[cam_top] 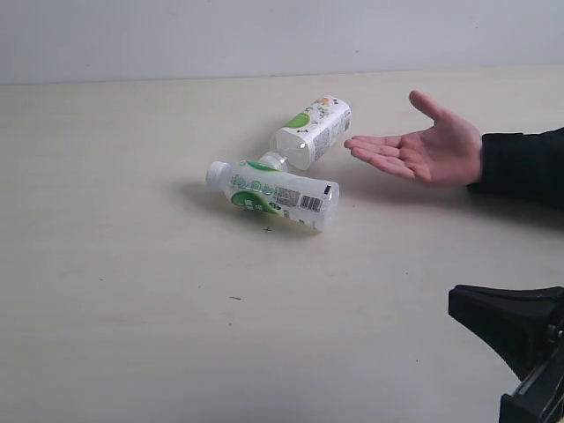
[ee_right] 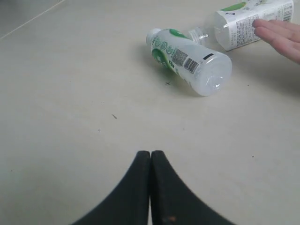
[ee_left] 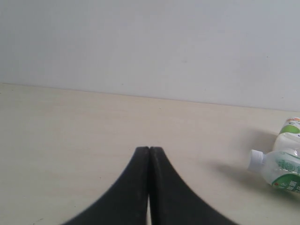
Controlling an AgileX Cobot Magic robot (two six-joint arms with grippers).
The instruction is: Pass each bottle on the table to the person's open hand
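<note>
Left hand [ee_left: 149, 152], right hand [ee_right: 150, 155] closed, empty, two bottles [cam_top: 275, 194] lying near person's palm [cam_top: 421, 152]

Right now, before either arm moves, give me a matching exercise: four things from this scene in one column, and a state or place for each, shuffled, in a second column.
Things:
1. front bottle, nearer the exterior camera
2. back bottle
3. person's open hand
4. right gripper

States:
A. shut on nothing, short of both bottles
B. palm up, empty
C. lying on its side, white cap on, barcode showing
D. lying on its side, neck toward the other bottle, body beside the fingertips

Pairs: 1-C, 2-D, 3-B, 4-A
</note>
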